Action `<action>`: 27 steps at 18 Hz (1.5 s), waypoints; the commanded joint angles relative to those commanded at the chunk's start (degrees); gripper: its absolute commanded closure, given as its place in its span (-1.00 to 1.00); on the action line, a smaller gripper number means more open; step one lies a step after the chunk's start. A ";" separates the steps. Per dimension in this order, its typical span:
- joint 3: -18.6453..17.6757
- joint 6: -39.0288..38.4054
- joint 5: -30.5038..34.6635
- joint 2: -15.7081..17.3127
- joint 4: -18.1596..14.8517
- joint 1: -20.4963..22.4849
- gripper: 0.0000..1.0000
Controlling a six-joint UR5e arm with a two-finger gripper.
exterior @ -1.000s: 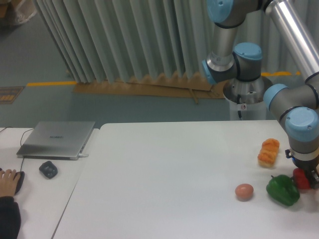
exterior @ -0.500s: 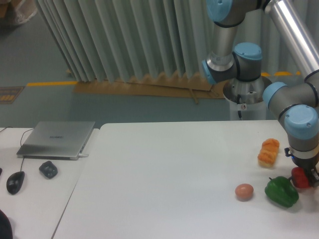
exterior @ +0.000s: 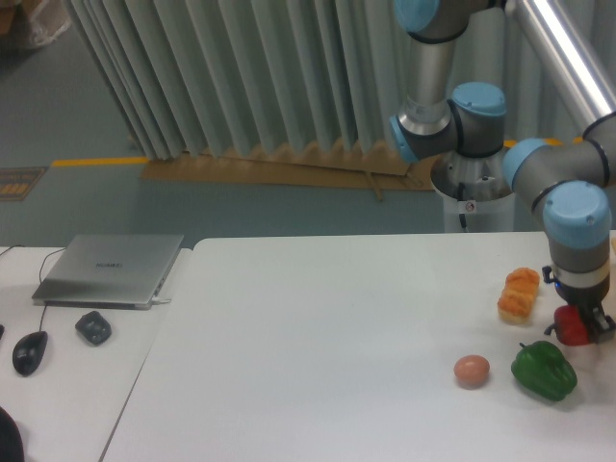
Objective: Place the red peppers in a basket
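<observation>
1. Silver-and-blue robot arm comes down at far right of the white table (exterior: 318, 327); its two-finger gripper (exterior: 575, 325) sits just under the grey wrist.
2. Gripper is pinching the glossy red bell pepper (exterior: 572, 327); the dark fingers flank it, and the pepper looks lifted just off the tabletop, near the right edge of view.
3. Glossy green bell pepper (exterior: 544, 370) lies on the table just near-left of the red one, close but apart as far as can be told.
4. Orange bread-like lump (exterior: 518, 294) rests on the table on the far-left side of the gripper, apart from it.
5. Small pinkish-brown egg-shaped item (exterior: 472, 370) sits left of the green pepper, near it, not touching.
6. Closed silver laptop (exterior: 109, 269) lies on the left side table.
7. Dark grey crumpled lump (exterior: 92, 327) sits just near the laptop; black computer mouse (exterior: 30, 351) is further left, cable running away.
8. Pale pleated curtain (exterior: 221, 77) hangs behind, brown cardboard strip along its base.
</observation>
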 joint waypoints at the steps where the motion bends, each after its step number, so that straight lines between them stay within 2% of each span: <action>1: 0.26 0.35 -0.10 0.35 -0.87 0.88 -0.16; 2: 0.44 0.79 -0.10 0.70 -2.45 1.85 -0.16; 4: 0.88 2.89 -0.10 0.88 -3.52 3.26 -0.16; 5: 1.66 8.04 -0.01 2.19 -5.09 4.83 -0.16; 11: 4.57 16.17 -0.19 2.11 -5.10 9.59 -0.15; 14: 5.80 16.61 -0.63 1.85 -3.79 10.90 -0.13; 16: 5.72 16.27 -0.63 1.33 -1.07 10.91 -0.13; 23: 6.85 15.65 -0.36 -2.71 4.03 12.31 -0.13; 27: 7.39 15.56 -0.36 -3.95 5.00 13.37 -0.13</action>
